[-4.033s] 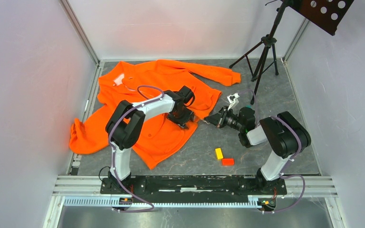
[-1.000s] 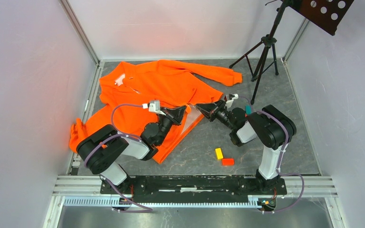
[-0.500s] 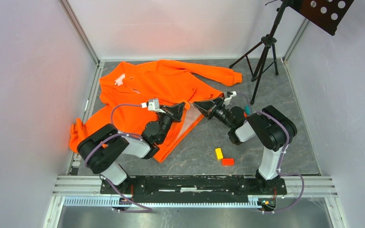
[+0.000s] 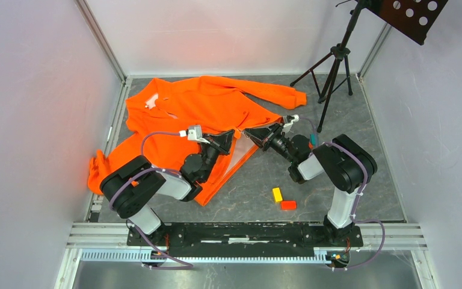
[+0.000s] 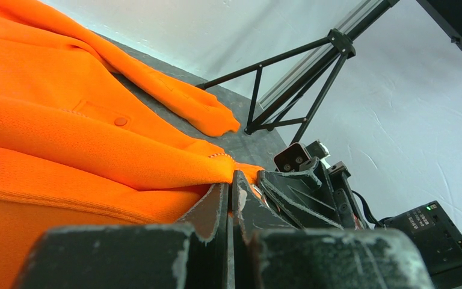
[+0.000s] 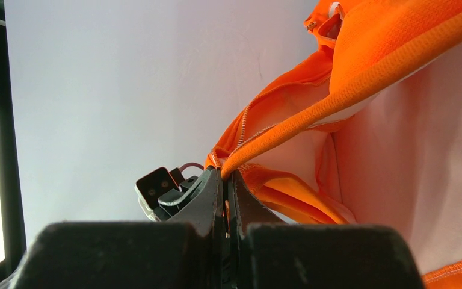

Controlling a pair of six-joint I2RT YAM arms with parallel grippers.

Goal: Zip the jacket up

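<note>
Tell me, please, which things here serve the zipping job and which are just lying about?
For the job: the jacket, the left gripper and the right gripper, both pinching its edge.
Lying about: the yellow block, the orange block, the tripod.

Place: robot lab cell, no doubt about it.
Walls: plain white panels (image 4: 36, 120) boxing in a grey counter (image 4: 373, 180).
Rig: aluminium rail (image 4: 397, 231) along the near edge.
Extras: black tripod (image 4: 335, 63) back right.
</note>
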